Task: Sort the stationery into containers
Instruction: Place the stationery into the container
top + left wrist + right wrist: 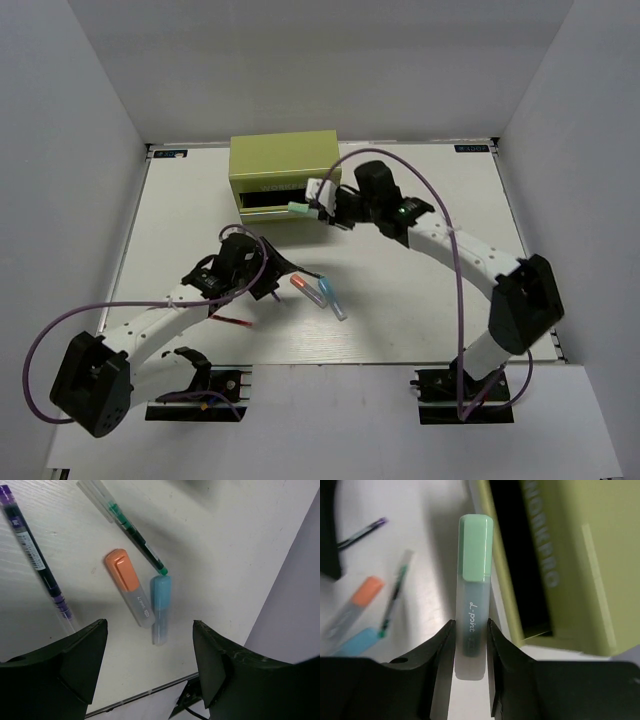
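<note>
We see the right gripper (470, 630) closed on the lower body of a green-capped marker (475, 555), held just in front of the open drawer (520, 555) of the olive chest (283, 160) at the far side of the table (420, 300). The left gripper (149, 630) stands open over an orange-capped marker (129, 582) and a blue one (160, 605), lying side by side near the middle. A thin green pen (135, 535) touches the blue cap; a purple pen (37, 560) lies to their left.
</note>
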You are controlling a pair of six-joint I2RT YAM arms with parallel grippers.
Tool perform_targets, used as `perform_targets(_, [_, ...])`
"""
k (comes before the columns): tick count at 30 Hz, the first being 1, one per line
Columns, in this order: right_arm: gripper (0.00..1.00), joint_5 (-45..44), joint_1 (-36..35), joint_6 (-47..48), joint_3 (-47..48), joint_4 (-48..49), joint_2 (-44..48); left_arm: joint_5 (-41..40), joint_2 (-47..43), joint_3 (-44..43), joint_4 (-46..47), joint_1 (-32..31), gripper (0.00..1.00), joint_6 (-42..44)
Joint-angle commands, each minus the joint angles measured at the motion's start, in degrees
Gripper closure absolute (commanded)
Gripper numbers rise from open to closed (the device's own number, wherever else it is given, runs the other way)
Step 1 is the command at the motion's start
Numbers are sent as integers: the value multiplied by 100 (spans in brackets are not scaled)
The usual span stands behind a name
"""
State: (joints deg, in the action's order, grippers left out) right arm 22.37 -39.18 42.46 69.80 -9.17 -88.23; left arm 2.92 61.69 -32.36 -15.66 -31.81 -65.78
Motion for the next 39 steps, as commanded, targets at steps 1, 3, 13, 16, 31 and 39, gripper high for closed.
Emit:
perform_targets(1, [100,-479,16,596,841,135,-519,113,123,-341,-86,-53,21,-242])
perform_targets(3, [100,-549,15,877,1325,196,-906,42,202,-394,-148,-53,21,-365])
perform_targets(13, [98,-532,24,1502,2424,-94,-1987,42,537,-499,-403,-53,21,-822])
perform_targets(16, [90,-558,-11,1485,2529,-128,-2128,95,686,-604,-298,-105,21,-875])
perform_targets(31, [50,-567,51,871,2346,-200,-1734,184,1899,-1272,-648,-457,21,-1411])
perform_targets(39, [50,-427,287,-132,1443,-50,-725,-134,2635,-2141,-1904,-686,21,-1534])
